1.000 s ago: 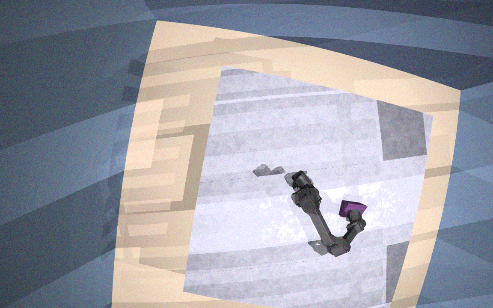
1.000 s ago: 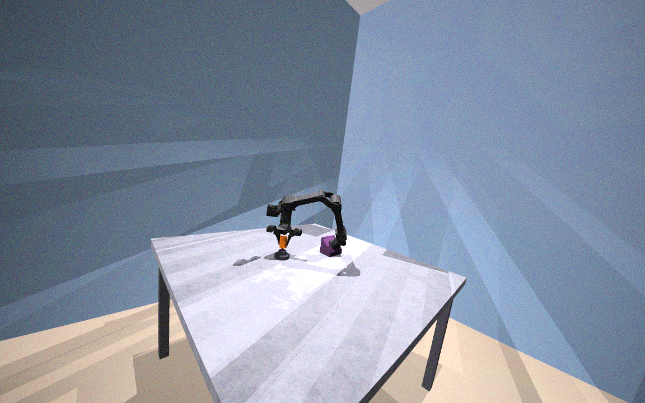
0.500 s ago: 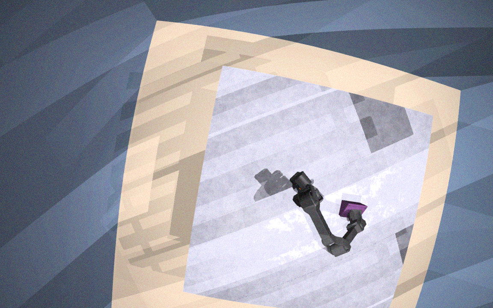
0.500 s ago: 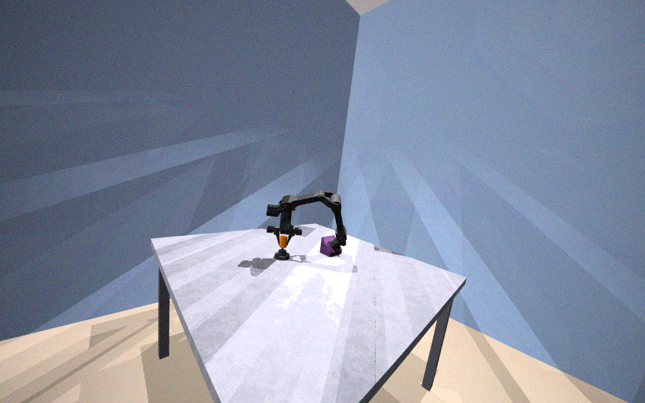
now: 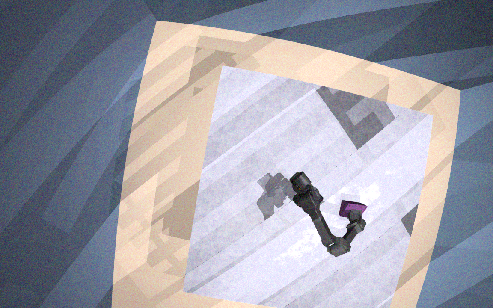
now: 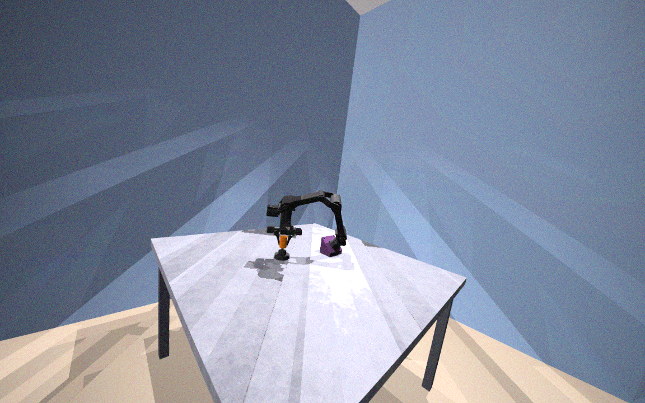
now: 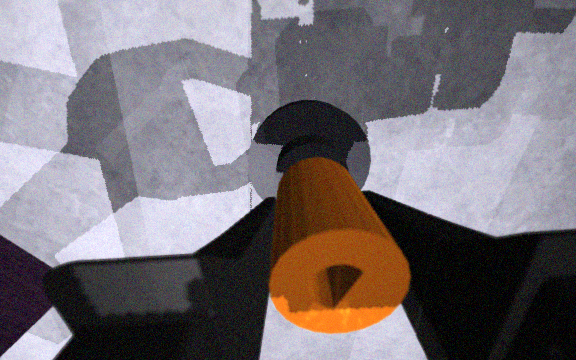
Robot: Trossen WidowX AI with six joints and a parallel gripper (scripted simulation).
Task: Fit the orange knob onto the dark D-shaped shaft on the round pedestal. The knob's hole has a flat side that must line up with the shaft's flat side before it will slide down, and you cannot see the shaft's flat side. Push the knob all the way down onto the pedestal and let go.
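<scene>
The orange knob [image 6: 283, 241] [image 7: 335, 250] is upright between the fingers of my gripper [image 6: 283, 242], which is shut on it. In the wrist view its top face shows a dark hole, and its lower end is over the pedestal's middle. The dark round pedestal [image 6: 281, 256] [image 7: 310, 117] stands on the table below the knob, with a visible gap between the knob and the wide base. A short dark part shows in that gap. The shaft's flat side is hidden, and I cannot tell how much of the shaft is inside the knob. In the top view the arm covers most of the knob.
A purple block [image 5: 352, 208] [image 6: 328, 245] [image 7: 5, 290] stands beside the arm's base, to the right of the pedestal in the top and exterior views. The arm [image 5: 319, 222] [image 6: 309, 196] arches from its base to above the pedestal. The pale table [image 5: 240, 126] [image 6: 345, 340] carries patchy shadows.
</scene>
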